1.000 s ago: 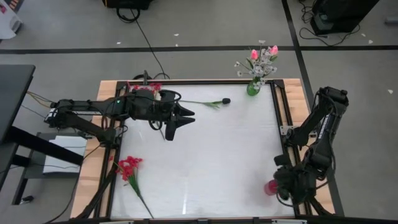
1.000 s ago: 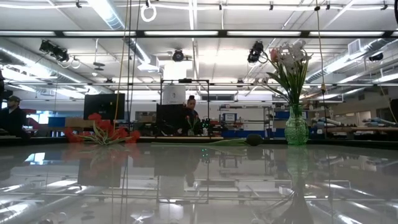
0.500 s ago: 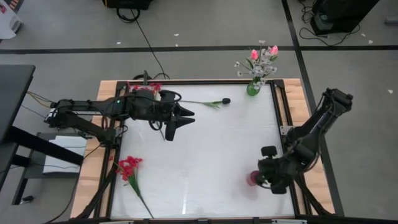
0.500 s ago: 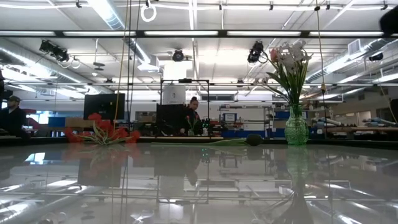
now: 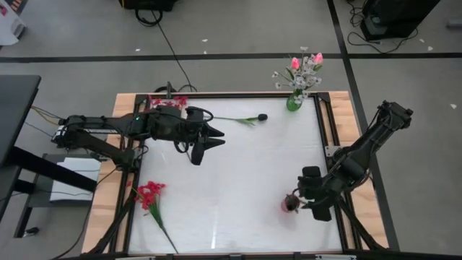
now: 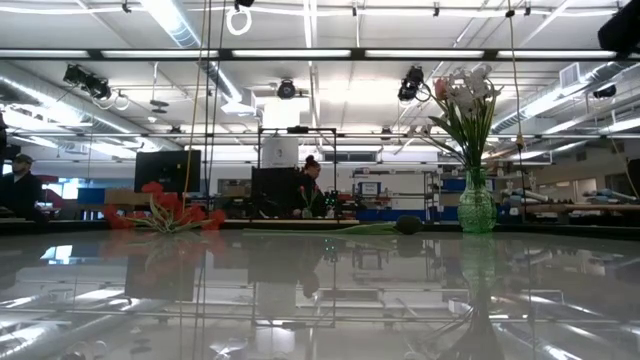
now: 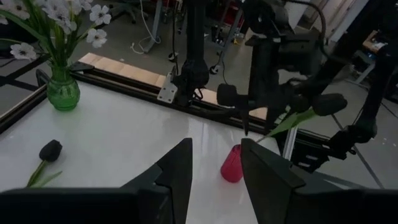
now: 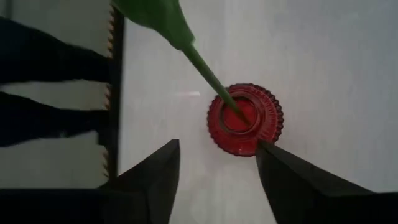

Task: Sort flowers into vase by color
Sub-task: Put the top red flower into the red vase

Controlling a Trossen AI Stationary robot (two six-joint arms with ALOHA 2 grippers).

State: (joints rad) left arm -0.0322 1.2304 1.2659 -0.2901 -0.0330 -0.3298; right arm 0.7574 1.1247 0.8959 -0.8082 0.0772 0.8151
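Bright, even overhead light throughout. Ceiling strip lights (image 6: 420,53) run across the low view at 12 o'clock. White table (image 5: 245,166) glossy: in the low view it mirrors the room, with pale glare streaks toward 6 o'clock. Shadows under the arms in the high view soft and short. Right wrist view: green stem (image 8: 163,18) at 11 o'clock smeared, out of focus. Left wrist view: near fingers (image 7: 176,169) soft, background sharper.

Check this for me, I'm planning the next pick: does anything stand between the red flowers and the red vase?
Nothing visible lies on the table between the red flowers and the red vase. The right gripper hangs open above the vase's mouth, where a green stem stands. The left gripper waits farther back.
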